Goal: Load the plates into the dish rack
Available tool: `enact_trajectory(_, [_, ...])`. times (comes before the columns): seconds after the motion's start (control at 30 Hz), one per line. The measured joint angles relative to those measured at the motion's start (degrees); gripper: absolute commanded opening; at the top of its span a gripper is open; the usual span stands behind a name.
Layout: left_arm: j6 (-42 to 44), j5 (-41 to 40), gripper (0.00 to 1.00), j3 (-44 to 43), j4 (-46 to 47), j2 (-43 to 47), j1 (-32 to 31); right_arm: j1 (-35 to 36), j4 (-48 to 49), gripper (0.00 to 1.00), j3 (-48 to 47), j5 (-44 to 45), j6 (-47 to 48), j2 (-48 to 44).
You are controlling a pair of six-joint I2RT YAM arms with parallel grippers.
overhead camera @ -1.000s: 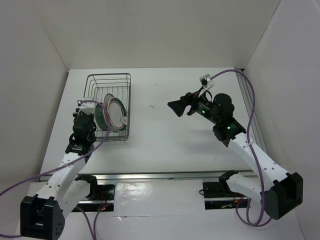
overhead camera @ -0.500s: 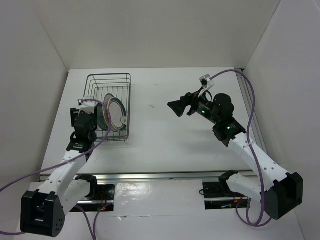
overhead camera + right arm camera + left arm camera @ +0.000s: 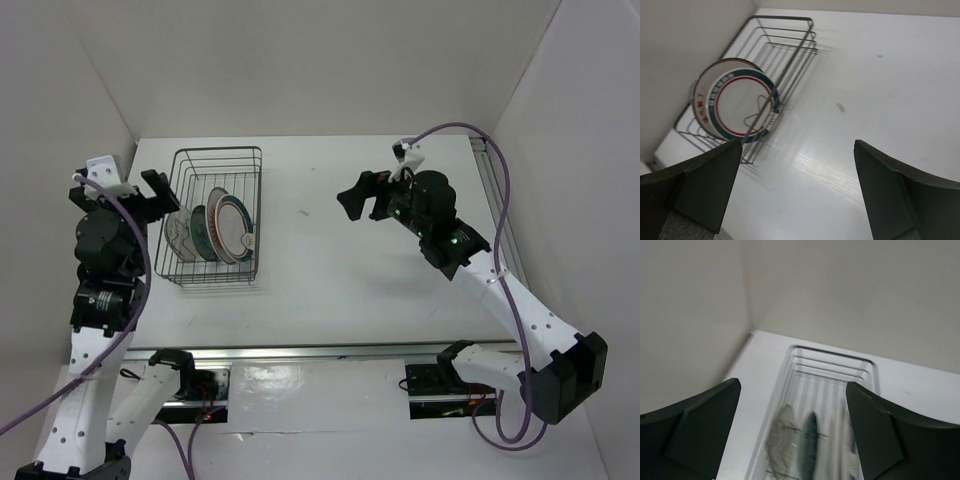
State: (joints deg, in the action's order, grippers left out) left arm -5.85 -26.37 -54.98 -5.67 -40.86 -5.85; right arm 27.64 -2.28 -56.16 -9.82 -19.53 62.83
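Observation:
The dish rack (image 3: pixel 218 152) stands at the table's left. Four plates stand on edge inside it: a pale one (image 3: pixel 180 236) on the left, a teal-blue one (image 3: pixel 203 234) and a white one in the middle and a white one with teal-and-red rim rings (image 3: pixel 233 225) on the right. My left gripper (image 3: pixel 156 194) hangs open, raised above the rack's left side and holding nothing. In the left wrist view the rack (image 3: pixel 832 357) and the blurred teal plate (image 3: pixel 808 442) lie below the open left gripper (image 3: pixel 791 385). My right gripper (image 3: pixel 358 196) is open and empty over mid-table; its view shows the ringed plate (image 3: pixel 737 105) in the rack (image 3: pixel 790 20).
White walls close in the table at the left, back and right. The left wall (image 3: pixel 690 315) runs close beside the rack. A small mark (image 3: pixel 840 107) shows on the bare white tabletop between the rack and the right arm.
My left gripper has opened, let go of the pale plate in the rack, and risen up and to the left. The right gripper has turned slightly, still open.

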Motion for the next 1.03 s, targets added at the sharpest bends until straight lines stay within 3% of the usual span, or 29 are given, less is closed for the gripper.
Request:
enact_trajectory(0.17, [-10.1, 16.0, 1.00, -6.5, -9.8, -2.2, 0.0, 8.7, -11.2, 1.00, -9.5, 18.4, 3.1, 0.6])
enact_trajectory(0.37, [-14.1, 29.2, 1.00, 1.5, -16.1, -0.1, 0.0, 19.7, -25.5, 1.00, -14.7, 40.7, 2.9, -2.8])
enact_trajectory(0.5, [-14.6, 29.9, 1.00, 2.9, -18.7, 1.6, -2.4, 23.5, -33.2, 1.00, -14.7, 50.0, 1.6, -7.2])
enact_trajectory(0.67, [-15.1, 26.8, 1.00, 2.9, -19.5, 2.8, -8.9, 23.9, -37.3, 1.00, -13.6, 54.1, 1.7, -18.3])
enact_trajectory(0.8, [-15.1, 24.7, 1.00, 2.9, -19.8, 3.9, -9.7, 23.9, -39.3, 1.00, -14.0, 56.0, 1.8, -25.9])
enact_trajectory(1.03, [-15.1, 23.5, 1.00, 2.9, -19.9, 5.0, -9.7, 23.9, -42.6, 1.00, -14.6, 57.2, 1.6, -22.5])
